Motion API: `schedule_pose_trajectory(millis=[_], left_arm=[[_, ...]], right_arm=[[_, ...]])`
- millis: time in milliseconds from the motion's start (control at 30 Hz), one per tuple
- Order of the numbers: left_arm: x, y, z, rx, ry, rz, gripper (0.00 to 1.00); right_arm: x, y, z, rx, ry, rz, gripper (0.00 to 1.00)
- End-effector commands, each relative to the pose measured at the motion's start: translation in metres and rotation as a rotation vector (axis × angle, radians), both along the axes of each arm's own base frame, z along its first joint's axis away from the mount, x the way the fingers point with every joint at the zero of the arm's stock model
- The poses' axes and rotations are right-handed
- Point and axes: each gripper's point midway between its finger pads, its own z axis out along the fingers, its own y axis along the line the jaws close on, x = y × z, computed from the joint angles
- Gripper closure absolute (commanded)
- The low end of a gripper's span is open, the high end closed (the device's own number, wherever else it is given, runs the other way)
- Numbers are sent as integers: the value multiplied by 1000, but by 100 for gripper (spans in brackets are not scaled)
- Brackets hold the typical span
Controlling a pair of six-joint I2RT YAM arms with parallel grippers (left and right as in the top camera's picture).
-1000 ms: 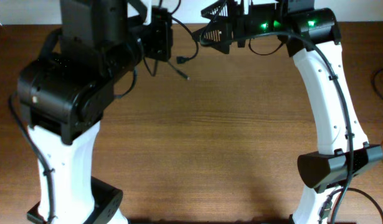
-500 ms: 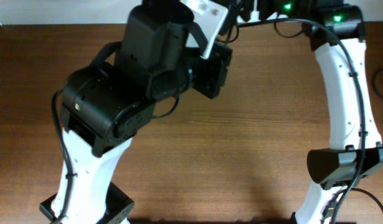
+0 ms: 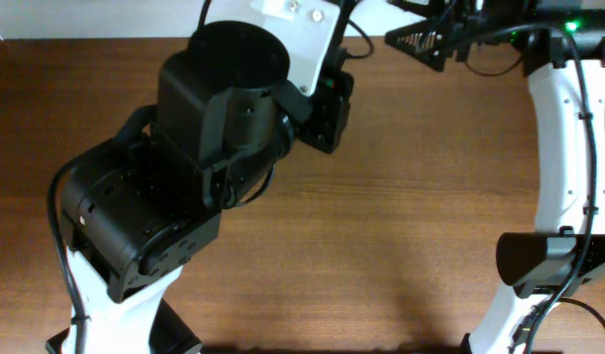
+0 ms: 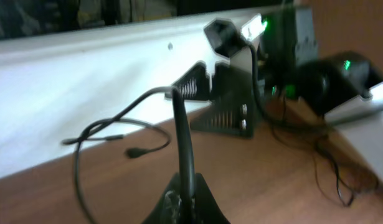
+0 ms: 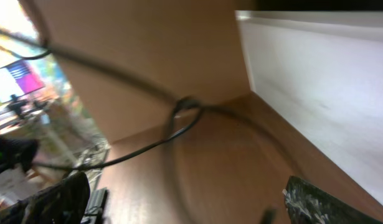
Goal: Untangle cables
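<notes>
I'm mid-separation: left hand (image 4: 186,186) clenches a cable (image 4: 180,124) above the counter (image 3: 400,226), far edge; right hand (image 3: 425,39) released; next, pull it clear slowly.

This looks like a robotics lab. A bulky black-and-white jointed left arm (image 3: 184,216) and a slimmer white right arm (image 3: 563,147) with green indicator lights (image 3: 574,27) stand on a brown wood-grain table (image 3: 400,226). A white panel (image 4: 85,81) lines the table's far edge, and a blurred, brightly coloured screen (image 5: 17,81) shows beyond it.

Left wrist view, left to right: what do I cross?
cable loop with small plugs → upright cable strand in the left gripper → right gripper → right arm's green-lit link → thin loose cable at far right
</notes>
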Motion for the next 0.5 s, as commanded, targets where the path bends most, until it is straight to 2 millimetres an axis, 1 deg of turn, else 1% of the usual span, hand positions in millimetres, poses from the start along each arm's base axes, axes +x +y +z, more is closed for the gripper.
schedule_pose_trajectory(millis=[0,33,67,100,133,167,200,233,267,367,400,433,467], left_arm=[[5,3,18,-32,-65,27,100],[5,2,20,-39,-71,27,100],[6,2,22,-46,-78,26,100],[6,2,23,-48,-79,26,100],[6,2,23,-48,-80,26,100],[6,2,23,-50,-81,27,100],[6,2,24,-50,-82,27,100],[6,2,24,-50,-82,27,100],[6,2,23,-49,-80,26,100],[0,-5,18,-45,-57,-24,100],[0,-5,17,-41,-53,-24,100],[0,-5,16,-40,-51,-24,100],[0,-5,16,-39,-51,-23,100]], right_arm=[[-26,38,10,13,-81,114,2],[-22,42,6,-11,-83,88,7],[-16,46,1,-41,-84,52,8],[-12,48,-2,-63,-84,25,24],[-11,48,-4,-68,-78,18,47],[-11,48,-4,-69,-72,19,76],[-12,48,-6,-72,-59,18,78],[-10,47,-8,-80,-53,6,89],[-9,47,-8,-82,-53,2,96],[6,43,-17,-141,-49,-88,96],[5,44,-17,-137,-50,-81,83],[1,45,-15,-124,-48,-59,21],[-9,48,-8,-84,-51,1,10]])
